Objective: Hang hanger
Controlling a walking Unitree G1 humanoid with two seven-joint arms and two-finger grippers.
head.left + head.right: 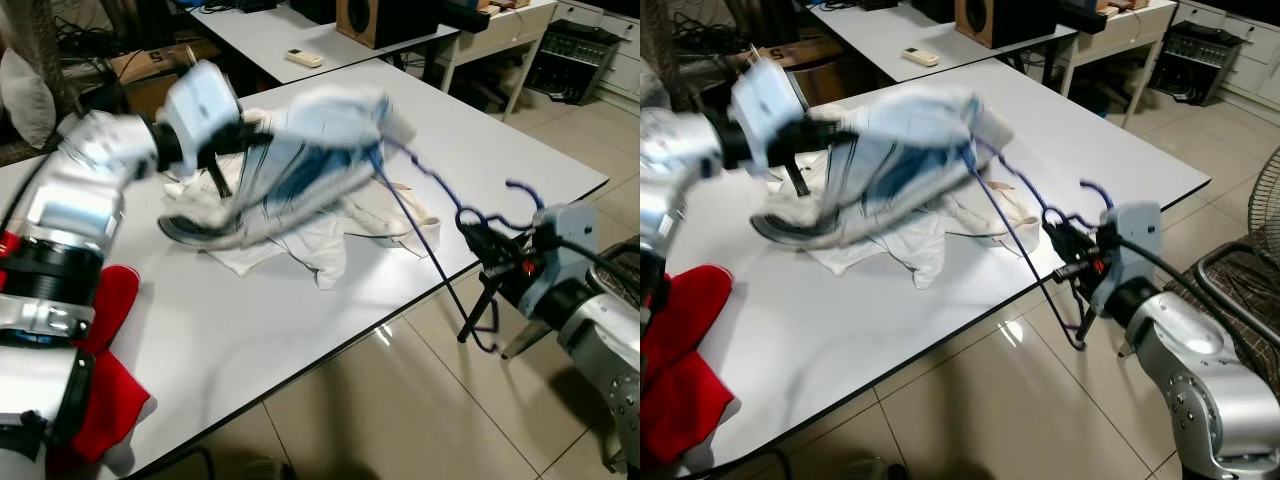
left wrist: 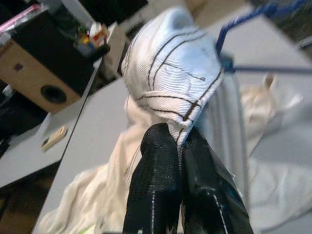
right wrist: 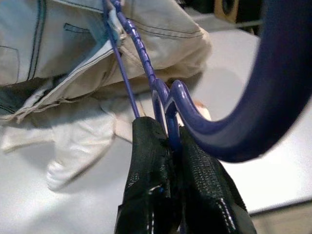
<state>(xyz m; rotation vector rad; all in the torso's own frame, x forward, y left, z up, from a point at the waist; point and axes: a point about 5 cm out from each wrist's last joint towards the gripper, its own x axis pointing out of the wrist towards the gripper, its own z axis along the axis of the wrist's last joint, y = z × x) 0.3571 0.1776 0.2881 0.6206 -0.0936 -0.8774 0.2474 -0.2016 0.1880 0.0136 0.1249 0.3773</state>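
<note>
A pale blue-white garment [image 1: 300, 150] with dark seams is lifted above the white table [image 1: 250, 330], blurred in motion. My left gripper [image 2: 179, 146] is shut on a fold of this garment [image 2: 170, 73]. A dark blue hanger [image 1: 420, 215] runs from inside the garment out past the table's right edge. My right gripper [image 3: 171, 141] is shut on the hanger [image 3: 170, 105] just below its hook [image 3: 273, 97], off the table's right side. Part of the hanger is hidden inside the cloth.
A cream-white garment [image 1: 330, 240] lies crumpled on the table under the lifted one. Red cloth [image 1: 100, 380] hangs at the table's near left corner. A second table with a remote [image 1: 303, 58] and a speaker [image 1: 375, 18] stands behind. Tiled floor [image 1: 400, 400] lies to the right.
</note>
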